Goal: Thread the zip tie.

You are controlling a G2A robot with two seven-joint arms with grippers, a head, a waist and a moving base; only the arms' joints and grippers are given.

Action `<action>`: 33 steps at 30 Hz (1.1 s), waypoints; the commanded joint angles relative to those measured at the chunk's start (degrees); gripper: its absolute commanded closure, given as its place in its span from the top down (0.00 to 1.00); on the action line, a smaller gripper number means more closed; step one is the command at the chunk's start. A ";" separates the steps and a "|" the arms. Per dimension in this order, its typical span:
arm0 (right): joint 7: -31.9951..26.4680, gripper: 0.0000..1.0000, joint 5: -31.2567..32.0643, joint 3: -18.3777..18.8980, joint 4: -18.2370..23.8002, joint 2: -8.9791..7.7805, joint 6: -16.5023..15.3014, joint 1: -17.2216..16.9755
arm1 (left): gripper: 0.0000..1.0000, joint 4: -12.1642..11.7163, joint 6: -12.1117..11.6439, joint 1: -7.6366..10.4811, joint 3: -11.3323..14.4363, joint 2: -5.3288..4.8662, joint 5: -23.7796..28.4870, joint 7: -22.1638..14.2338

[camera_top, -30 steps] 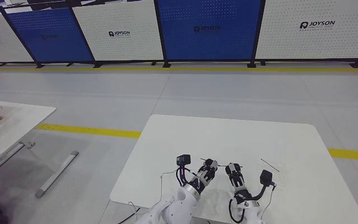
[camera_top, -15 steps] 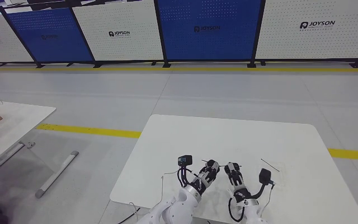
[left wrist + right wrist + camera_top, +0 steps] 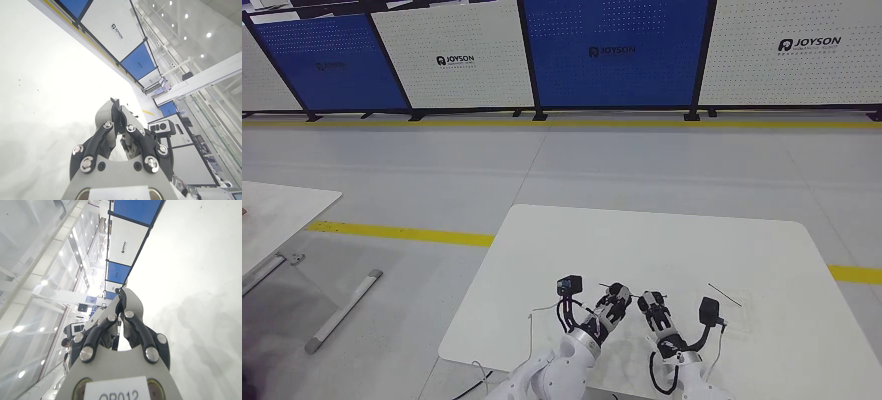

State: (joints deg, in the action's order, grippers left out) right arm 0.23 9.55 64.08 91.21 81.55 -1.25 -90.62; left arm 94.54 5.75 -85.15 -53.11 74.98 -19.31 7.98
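Note:
Both grippers stand close together over the front part of the white table (image 3: 642, 240). In the top view my left gripper (image 3: 617, 292) and my right gripper (image 3: 649, 298) nearly meet, with a thin black zip tie (image 3: 605, 285) sticking out past the left one. The left wrist view has my left gripper (image 3: 118, 105) shut on the black strip of the zip tie (image 3: 115, 100). Seen from the right wrist, my right gripper (image 3: 121, 292) is shut, and a small black piece of the zip tie (image 3: 117, 290) pokes out at its tip.
A second thin black zip tie (image 3: 725, 294) lies flat on the table, to the right of the arms. The table's front edge (image 3: 542, 365) runs just below the arms. Blue and white partition panels (image 3: 612, 50) stand far behind.
My right arm has shifted a little to the left, closing the gap to the left gripper. The left gripper has stayed about where it was.

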 commanded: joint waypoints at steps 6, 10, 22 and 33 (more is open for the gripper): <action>0.59 0.32 0.17 0.32 0.40 -0.11 -1.72 -0.84 | 0.00 -0.32 0.82 0.17 -0.15 0.23 0.54 0.33; 0.94 0.19 0.06 0.69 0.60 -0.18 -2.20 -1.30 | 0.00 -0.38 1.17 0.23 -0.10 0.36 0.49 0.56; 1.51 0.00 0.91 0.77 1.71 -0.29 -2.25 -1.99 | 0.00 -0.05 1.17 -0.17 -0.31 0.48 -0.39 0.77; 1.58 0.00 1.60 0.16 1.95 -0.22 -1.49 -1.51 | 0.00 0.65 -0.01 -0.63 -0.79 0.48 -0.56 0.04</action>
State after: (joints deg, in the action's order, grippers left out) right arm 1.79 11.16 64.28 93.19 81.32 -2.82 -92.23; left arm 95.15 5.88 -85.73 -53.86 75.47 -19.78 8.07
